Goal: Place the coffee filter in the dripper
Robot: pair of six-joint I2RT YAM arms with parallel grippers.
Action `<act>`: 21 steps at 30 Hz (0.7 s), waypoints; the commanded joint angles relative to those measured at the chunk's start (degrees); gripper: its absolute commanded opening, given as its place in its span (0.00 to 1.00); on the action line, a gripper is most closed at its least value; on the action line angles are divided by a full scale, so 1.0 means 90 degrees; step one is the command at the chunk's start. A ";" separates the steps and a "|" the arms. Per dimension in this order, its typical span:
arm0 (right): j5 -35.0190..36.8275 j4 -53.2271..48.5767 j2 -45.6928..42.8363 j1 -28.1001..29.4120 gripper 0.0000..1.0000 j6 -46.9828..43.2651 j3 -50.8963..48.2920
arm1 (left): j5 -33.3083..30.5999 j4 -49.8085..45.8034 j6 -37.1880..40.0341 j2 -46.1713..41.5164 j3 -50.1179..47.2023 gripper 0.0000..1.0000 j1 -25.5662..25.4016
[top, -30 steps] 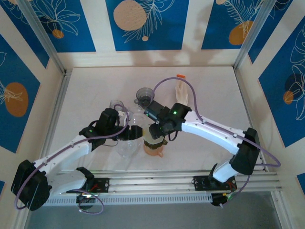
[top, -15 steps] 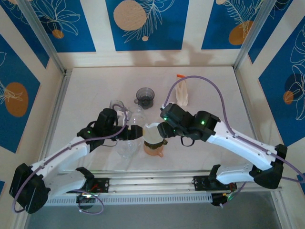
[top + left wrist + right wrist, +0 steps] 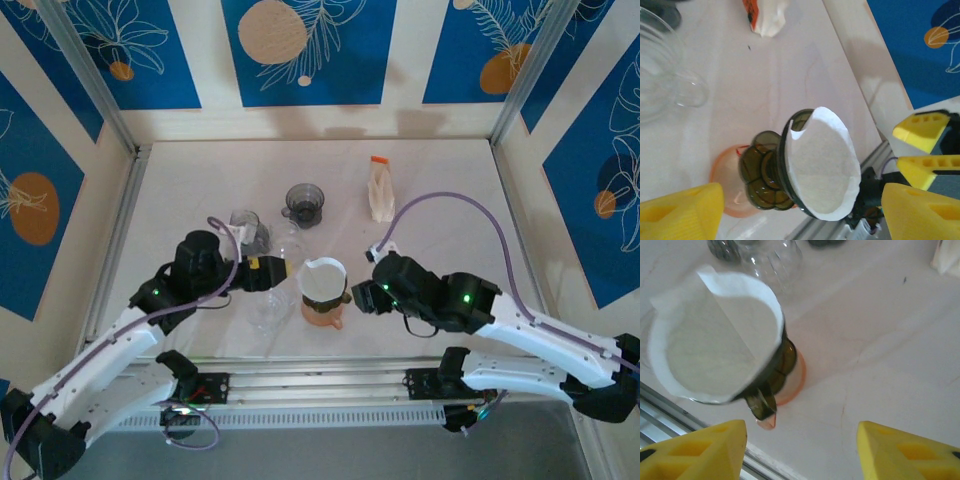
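Observation:
The white paper coffee filter sits opened inside the dark olive dripper, which stands on an orange cup near the front middle of the table. In the right wrist view the filter lines the dripper and rises above its rim. My left gripper is just left of the dripper, open, with its yellow fingers apart from it. My right gripper is just right of the dripper, open, with nothing between its fingers.
A second dark dripper-like cup and a small glass cup stand behind. A clear glass vessel lies left of the orange cup. A pack of filters stands at the back right. An aluminium rail runs along the near edge.
My right arm has drawn back from above the dripper to its right and nearer the front. My left gripper has opened wider and pulled back to the left. The filter stays in the dripper.

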 commanded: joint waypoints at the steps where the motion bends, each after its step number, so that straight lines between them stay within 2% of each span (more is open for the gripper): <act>1: -0.0205 0.0244 -0.0277 0.0144 0.60 0.0715 -0.0546 | -0.0719 -0.0349 0.0068 -0.0228 -0.0290 0.84 -0.0046; 5: -0.0730 0.0411 -0.0795 0.0187 0.59 0.0933 -0.1381 | -0.0808 -0.0675 0.0106 -0.0169 -0.0404 0.85 -0.0008; 10: -0.1094 0.0792 -0.1151 0.0225 0.58 0.0903 -0.2041 | -0.0313 -0.0854 0.0339 0.0748 -0.0306 0.68 0.0024; 13: -0.1197 0.1117 -0.1129 0.0404 0.56 0.0701 -0.2364 | -0.0231 -0.0768 0.0331 0.1037 -0.0299 0.66 0.0044; 19: -0.0678 0.2481 -0.1027 0.1138 0.55 0.0564 -0.3151 | -0.0131 -0.0546 0.0197 0.1101 -0.0280 0.66 0.0192; 21: -0.0501 0.2917 -0.0898 0.1277 0.55 0.0471 -0.3335 | -0.0071 -0.0518 0.0154 0.1155 -0.0290 0.62 0.0210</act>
